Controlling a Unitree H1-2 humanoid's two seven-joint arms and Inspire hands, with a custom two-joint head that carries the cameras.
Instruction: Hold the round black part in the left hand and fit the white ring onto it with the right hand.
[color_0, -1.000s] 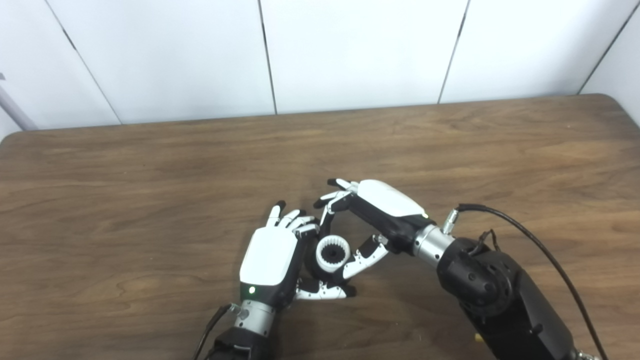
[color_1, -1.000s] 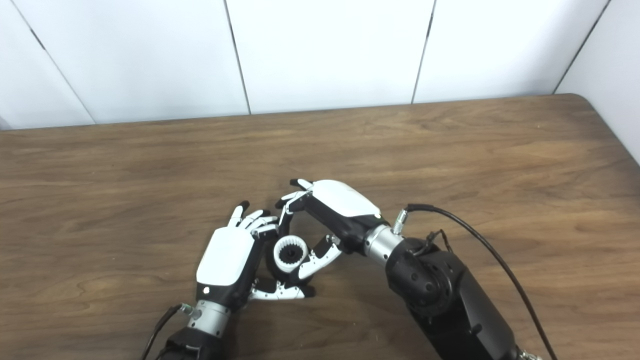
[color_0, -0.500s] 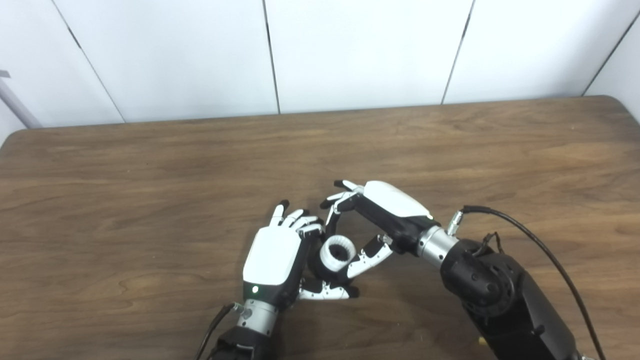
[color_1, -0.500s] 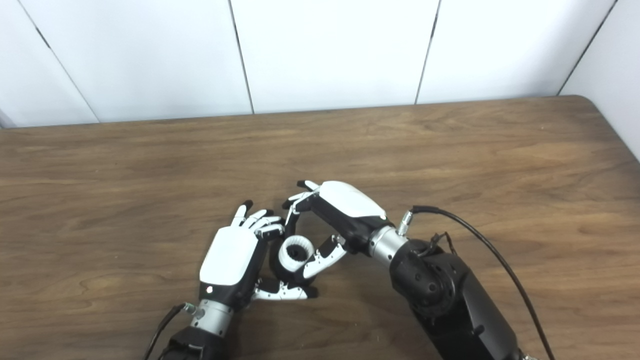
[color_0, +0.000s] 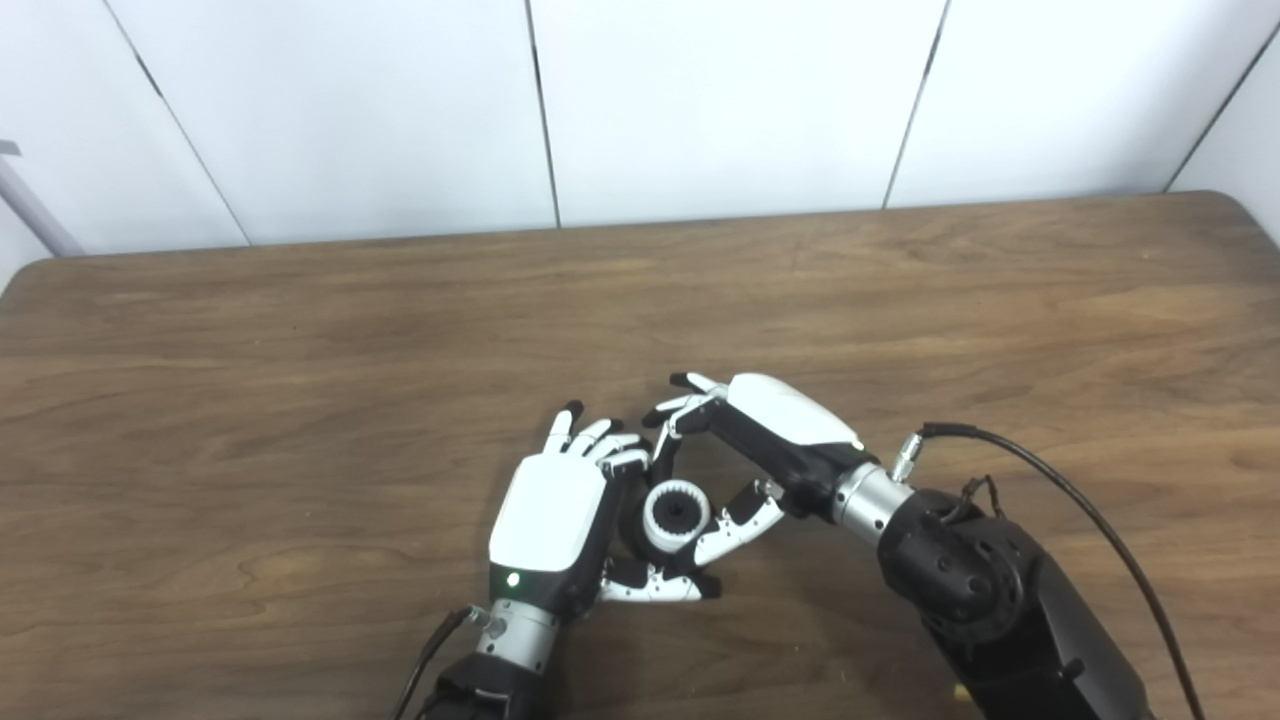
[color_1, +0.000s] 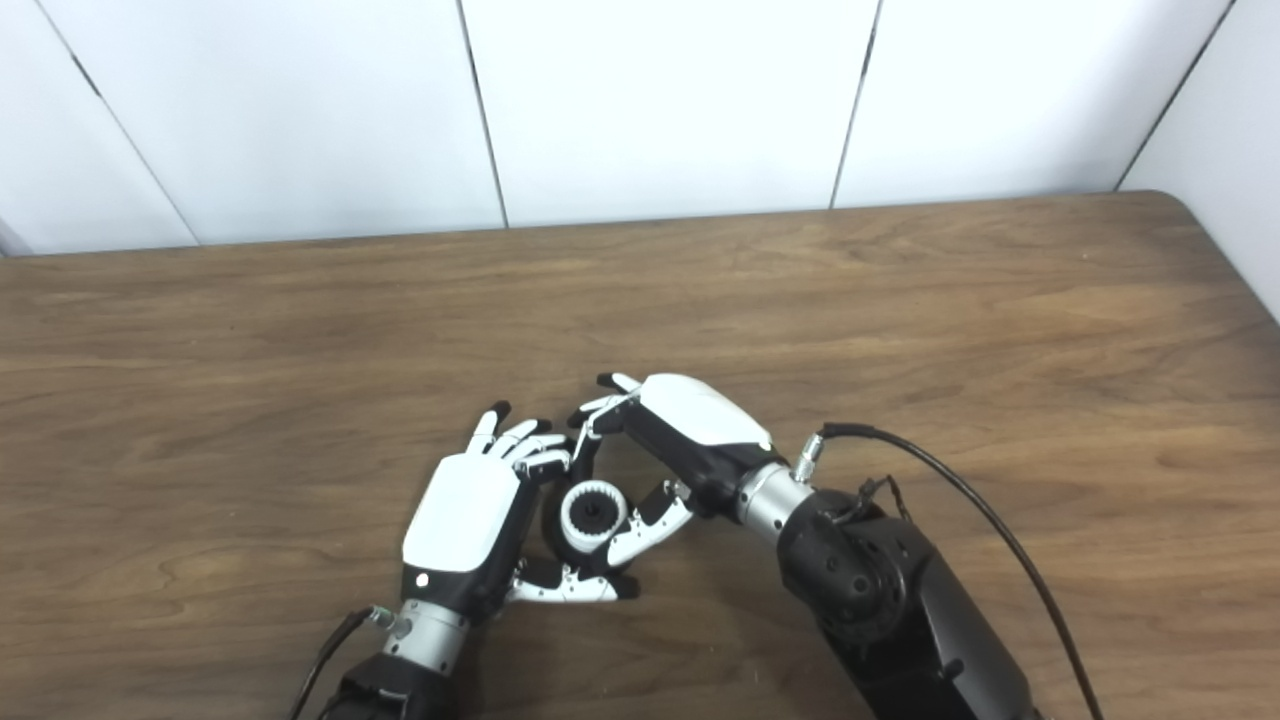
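Note:
My left hand (color_0: 548, 515) lies near the table's front edge, palm turned right, shut on the round black part (color_0: 631, 522), which is mostly hidden by its fingers. The white toothed ring (color_0: 653, 522) sits on that part, its opening facing up. My right hand (color_0: 775, 432) comes in from the right. Its thumb (color_0: 738, 523) presses the ring's right side, its fingers (color_0: 668, 425) curl over the ring's far side, and it is shut on the ring. Both hands touch around the ring (color_1: 575, 528).
The brown wooden table (color_0: 300, 340) stretches to a white panelled wall (color_0: 700, 100) at the back. A black cable (color_0: 1050, 480) loops from my right wrist over the forearm. The table's right edge shows at the far right.
The ring was tilted half a second ago; now it faces up and sits lower in the left hand. My right hand has come slightly down and closer. The left hand stays put.

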